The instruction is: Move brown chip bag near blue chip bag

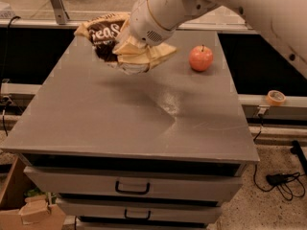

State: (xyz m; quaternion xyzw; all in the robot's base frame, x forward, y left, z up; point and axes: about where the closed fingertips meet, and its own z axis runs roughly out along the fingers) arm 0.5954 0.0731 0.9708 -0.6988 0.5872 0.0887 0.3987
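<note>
The brown chip bag, crinkled dark brown and cream with white lettering, hangs in the air above the far left part of the grey table. My gripper is shut on the bag's right side, with its fingers hidden by the crumpled cream end. The white arm reaches in from the upper right. The blue chip bag is hidden; I cannot see it behind the lifted brown bag and the gripper.
A red apple stands on the table's far right. A roll of tape lies on a ledge right of the table. Drawers are below the front edge, a cardboard box at the lower left.
</note>
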